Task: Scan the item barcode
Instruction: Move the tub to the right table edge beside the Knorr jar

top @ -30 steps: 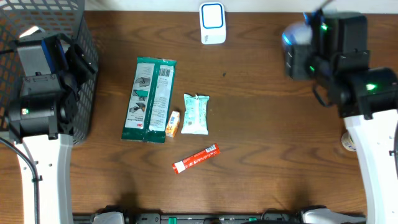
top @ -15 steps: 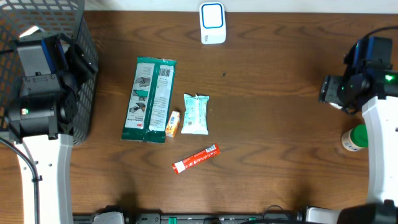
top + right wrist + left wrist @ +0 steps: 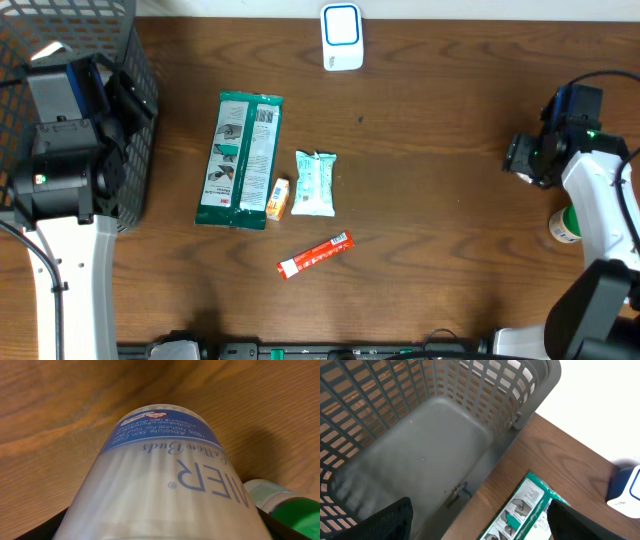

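Moved: the right arm has swung from the far right corner of the table towards the middle of the right edge. This has uncovered a green-capped bottle [image 3: 564,226]. The left arm and the loose goods lie as they did.
Right gripper [image 3: 525,158]: spread wide around a cotton bud tub [image 3: 165,475], which fills the wrist view between the two dark fingers. I judge it held.
Left gripper [image 3: 480,520]: fingers wide apart with nothing between them, hanging over the basket [image 3: 138,120] at the left edge.
Item: the tub is up off the table near the right edge, just beside the green-capped bottle. It stands roughly upright in the grip, with its blue label band turned to the wrist camera.
Scanner [image 3: 342,37]: white and blue, at the middle of the far edge, well apart from the tub.
Handling: probably light, with a stiff clear plastic wall, smooth and round. It may roll or slip in the fingers if tilted fast.
Hold: across the clear body below the label band, leaving the printed label bare. No barcode shows here, so I cannot tell which side carries it.
Waiting: a green packet [image 3: 240,160], a pale pack [image 3: 315,183], a small orange box [image 3: 278,198] and a red stick [image 3: 314,254] lie mid-table.
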Motion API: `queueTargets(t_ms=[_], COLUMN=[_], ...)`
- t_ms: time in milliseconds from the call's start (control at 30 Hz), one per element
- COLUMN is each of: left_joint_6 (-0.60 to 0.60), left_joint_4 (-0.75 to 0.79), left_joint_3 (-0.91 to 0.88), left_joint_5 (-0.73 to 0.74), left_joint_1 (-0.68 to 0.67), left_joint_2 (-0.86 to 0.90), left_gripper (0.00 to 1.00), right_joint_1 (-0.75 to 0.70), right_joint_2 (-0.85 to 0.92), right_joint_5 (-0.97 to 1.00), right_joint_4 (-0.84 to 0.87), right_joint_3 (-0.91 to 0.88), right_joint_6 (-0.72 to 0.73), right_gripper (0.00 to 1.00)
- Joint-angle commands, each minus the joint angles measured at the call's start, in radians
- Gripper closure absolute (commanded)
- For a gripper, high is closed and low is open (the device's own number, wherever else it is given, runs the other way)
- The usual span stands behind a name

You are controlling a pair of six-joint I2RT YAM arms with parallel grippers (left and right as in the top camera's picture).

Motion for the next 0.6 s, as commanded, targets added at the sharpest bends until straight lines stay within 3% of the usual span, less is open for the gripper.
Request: queueTargets(t_ms=[0, 133, 200, 267, 467, 567], left_joint_6=[0.002, 0.002, 0.002, 0.002, 0.002, 0.002], left_joint_4=[-0.001, -0.001, -0.001, -0.001, -0.001, -0.001], left_joint_3=[0.004, 0.004, 0.004, 0.004, 0.004, 0.004], left_joint_5=[-0.009, -0.009, -0.009, -0.009, -0.009, -0.009], left_joint_1=[0.003, 0.003, 0.003, 0.003, 0.003, 0.003], left_joint_2=[0.001, 0.001, 0.001, 0.001, 0.001, 0.001], left_gripper=[0.16, 0.16, 0.16, 0.16, 0.16, 0.16], right_joint_1=[-0.011, -0.021, -0.024, -0.025, -0.033, -0.038], right_joint_2=[0.052, 0.092, 0.099, 0.098, 0.097, 0.097], right_joint_5=[-0.008, -0.008, -0.008, -0.008, -0.008, -0.008], right_joint_4=[0.004, 0.0, -0.001, 0.0, 0.004, 0.005], right_joint_3=[-0.008, -0.008, -0.008, -0.008, -0.007, -0.006], right_joint_6=[0.012, 0.012, 0.013, 0.012, 0.011, 0.007], right_gripper=[0.88, 0.88, 0.76, 0.39, 0.03, 0.01])
